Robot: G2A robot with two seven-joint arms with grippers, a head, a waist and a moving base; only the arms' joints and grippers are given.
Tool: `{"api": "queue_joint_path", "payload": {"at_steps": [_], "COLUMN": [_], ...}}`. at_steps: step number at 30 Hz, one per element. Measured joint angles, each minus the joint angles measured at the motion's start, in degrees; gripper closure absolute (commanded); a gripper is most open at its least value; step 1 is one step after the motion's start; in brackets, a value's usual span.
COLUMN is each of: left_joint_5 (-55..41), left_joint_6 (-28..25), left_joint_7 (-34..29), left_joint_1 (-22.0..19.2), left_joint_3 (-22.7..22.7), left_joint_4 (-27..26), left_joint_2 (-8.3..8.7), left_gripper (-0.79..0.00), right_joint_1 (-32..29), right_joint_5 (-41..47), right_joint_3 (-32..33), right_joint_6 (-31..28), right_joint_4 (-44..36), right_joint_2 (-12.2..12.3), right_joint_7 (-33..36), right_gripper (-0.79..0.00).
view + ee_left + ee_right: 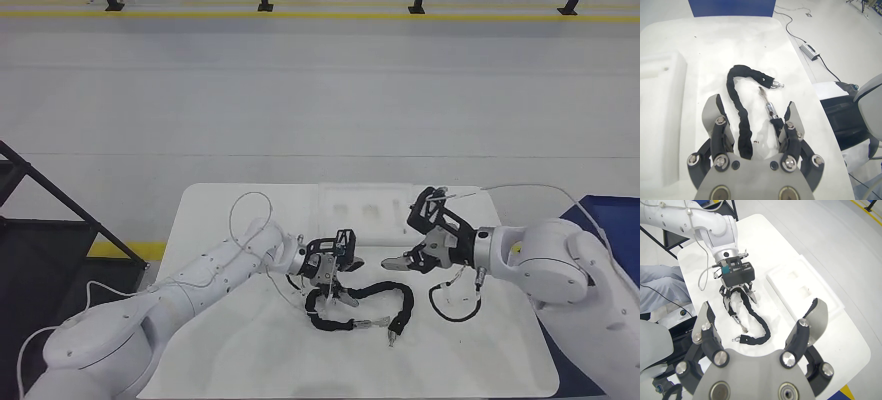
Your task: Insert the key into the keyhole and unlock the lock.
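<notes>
With our left fingers (710, 109) and right fingers (818, 311) both released and empty, we risk nudging the unheld lock (771, 111) across the desk (734, 47), jarring its key (762, 91) loose.

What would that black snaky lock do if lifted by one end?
Probably droop: the black lock lies in a loose curve, so it seems floppy. Its metal end hints at a chain inside, likely heavy. It looks cloth-wrapped, so probably not slippery.

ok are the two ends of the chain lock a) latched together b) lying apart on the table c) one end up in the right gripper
b: the pin end lies apart from the lock barrel with the key at its tip, and the right gripper is open and empty.
</notes>
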Motion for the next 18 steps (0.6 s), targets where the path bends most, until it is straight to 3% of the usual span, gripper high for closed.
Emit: {"api": "queue_joint_path", "payload": {"at_steps": [4,8,14,18], "left_joint_5": [-0.1,1.3,1.5,-0.3], "left_joint_6": [0.0,0.0,0.0,0.0], "left_joint_7": [6.5,12.4,16.9,17.4], "left_joint_1": [-3.2,-7.3,-13.0,-16.2], "left_joint_3": [-0.3,-0.6,-1.0,-0.4], "left_joint_4": [-0.3,-1.3,-1.9,-1.4], "left_joint_2": [2.29,5.82,10.42,12.29], "left_gripper": [-0.785,-0.785,-0.785,-0.785], "right_joint_1": [2.7,7.6,15.7,20.6], "right_joint_5": [-2.7,-3.2,-3.3,-2.8], "right_joint_3": [-2.6,-6.7,-12.3,-13.3], "right_joint_6": [-6.3,-13.0,-20.1,-22.6], "right_joint_4": [4.4,11.5,20.3,23.7], "right_joint_2": [-0.8,-2.3,-4.6,-5.4], "right_joint_7": [-4.6,-9.9,-13.7,-13.7], "right_gripper": [-0.785,-0.785,-0.785,-0.785]}}
